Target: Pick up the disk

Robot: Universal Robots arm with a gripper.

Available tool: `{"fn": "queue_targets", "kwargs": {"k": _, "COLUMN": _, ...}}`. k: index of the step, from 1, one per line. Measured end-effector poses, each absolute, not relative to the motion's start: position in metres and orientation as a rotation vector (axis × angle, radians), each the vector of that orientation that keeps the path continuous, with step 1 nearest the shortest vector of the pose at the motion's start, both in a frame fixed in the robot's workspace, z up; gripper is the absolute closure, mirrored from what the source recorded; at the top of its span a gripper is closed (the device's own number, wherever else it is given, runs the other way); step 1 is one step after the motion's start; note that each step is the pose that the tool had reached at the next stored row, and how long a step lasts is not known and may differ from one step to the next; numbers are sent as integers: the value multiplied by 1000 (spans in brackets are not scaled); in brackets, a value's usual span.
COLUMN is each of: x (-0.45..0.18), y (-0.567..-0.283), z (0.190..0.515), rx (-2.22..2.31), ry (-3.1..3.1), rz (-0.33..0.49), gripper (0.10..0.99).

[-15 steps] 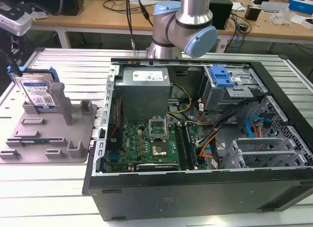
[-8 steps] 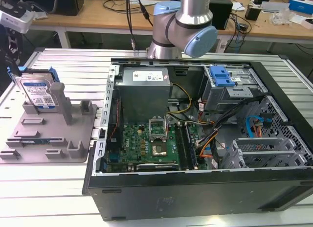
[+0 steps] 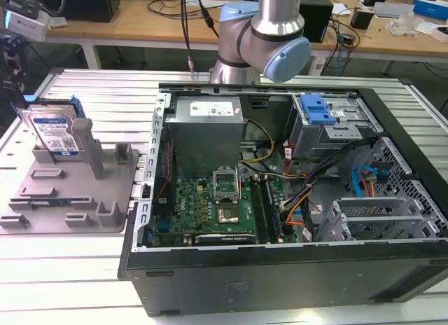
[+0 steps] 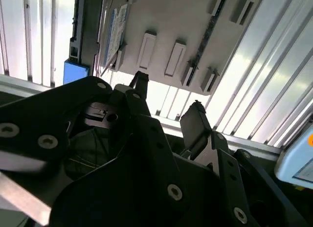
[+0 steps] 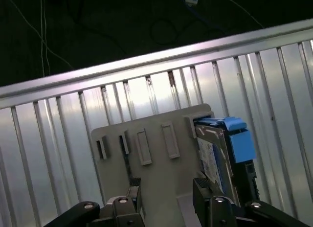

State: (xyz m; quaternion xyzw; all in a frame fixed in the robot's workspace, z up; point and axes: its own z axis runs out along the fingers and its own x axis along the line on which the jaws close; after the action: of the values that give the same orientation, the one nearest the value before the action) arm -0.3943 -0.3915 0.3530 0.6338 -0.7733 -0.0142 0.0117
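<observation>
The disk stands upright on edge at the far corner of the grey holder tray, on the exterior view's left. It is silver with a blue-and-white label and blue side rails. In both wrist views my gripper is open, its two dark fingers apart with nothing between them. It hovers off the holder tray, and one fingertip lies close to the disk without touching it. The arm rises at the back of the table.
An open computer case takes up the middle and the exterior view's right, with a motherboard and a blue-fronted drive cage inside. All of it rests on a ribbed metal table. Cluttered desks stand behind.
</observation>
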Motion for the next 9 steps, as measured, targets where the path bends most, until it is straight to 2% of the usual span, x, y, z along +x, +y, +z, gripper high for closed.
{"fn": "queue_targets", "kwargs": {"k": 9, "x": -394, "y": -392, "z": 352, "rx": 2117, "ry": -2286, "rz": -40, "gripper": 545}}
